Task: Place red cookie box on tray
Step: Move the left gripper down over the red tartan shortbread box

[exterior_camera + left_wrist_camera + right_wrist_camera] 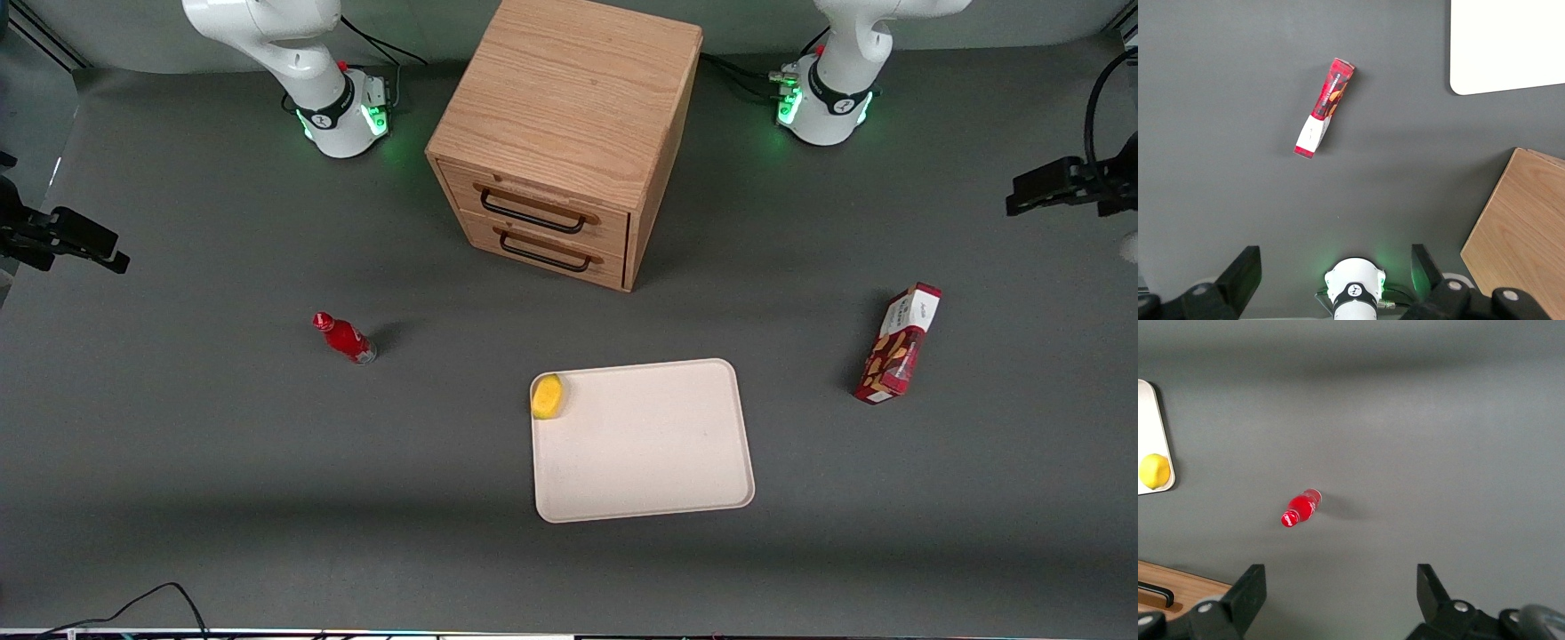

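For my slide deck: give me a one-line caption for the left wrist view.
Open gripper hangs high above the red cookie box lying on its side, apart from the tray.

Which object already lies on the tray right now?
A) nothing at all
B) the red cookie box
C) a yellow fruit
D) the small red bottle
C: a yellow fruit sits in a corner of the tray, while the red cookie box lies off it on the table, with the open tool well above.

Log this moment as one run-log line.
gripper: open, high above table, empty | red cookie box: lying on table, off tray | tray: holds lemon | phase: pre-reach
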